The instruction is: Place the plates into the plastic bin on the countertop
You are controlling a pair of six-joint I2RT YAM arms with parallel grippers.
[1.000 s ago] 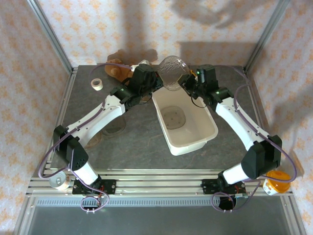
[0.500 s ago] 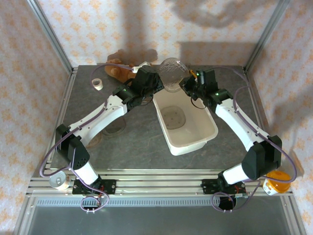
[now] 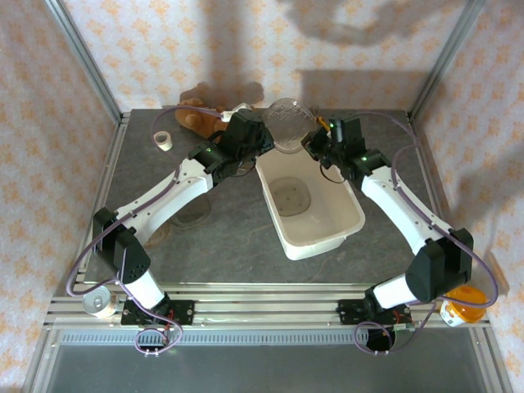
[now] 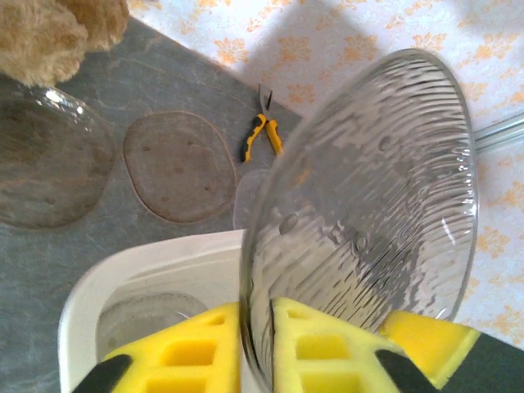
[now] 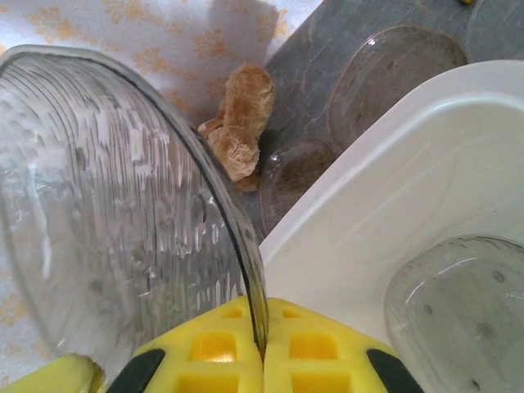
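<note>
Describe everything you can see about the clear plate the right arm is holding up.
The plate is round, transparent, glass- or plastic-looking, with rippled ridges and a thin rim. It is held roughly upright in the air over the far end of the plastic bin, its rim pinched between the yellow pads of the right gripper as the left gripper lets go.

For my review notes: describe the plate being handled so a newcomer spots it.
Find the white plastic bin. At its far end, a clear ribbed plate stands on edge, gripped by the right gripper as the left gripper lets go; the other plates lie flat.
</note>
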